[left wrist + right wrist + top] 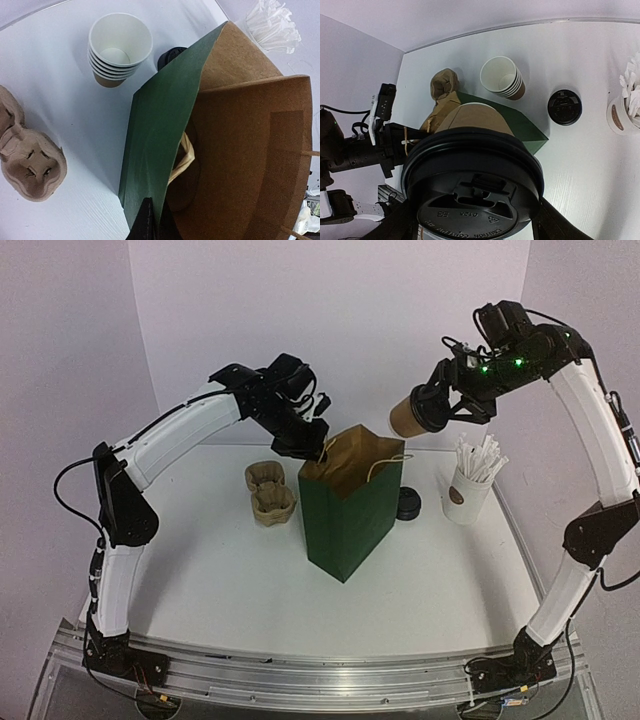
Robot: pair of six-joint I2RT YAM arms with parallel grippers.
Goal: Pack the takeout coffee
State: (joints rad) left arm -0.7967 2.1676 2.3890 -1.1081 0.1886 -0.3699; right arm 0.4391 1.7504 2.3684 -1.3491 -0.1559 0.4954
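Note:
The takeout coffee (408, 415), a brown kraft cup with a black domed lid, is held tilted in the air above and to the right of the open green paper bag (350, 510). My right gripper (436, 405) is shut on it. In the right wrist view the lid (472, 195) fills the foreground between my fingers (559, 222), with the bag (520, 125) below. My left gripper (318, 448) is shut on the bag's upper left rim. In the left wrist view its finger (145, 224) pinches the green wall (160, 140), and the brown inside (250, 165) is open.
A moulded pulp carrier (270, 490) lies left of the bag. A loose black lid (408, 504) and a white cup of wrapped sticks (468, 490) stand on the right. A stack of empty paper cups (120, 47) stands behind the bag.

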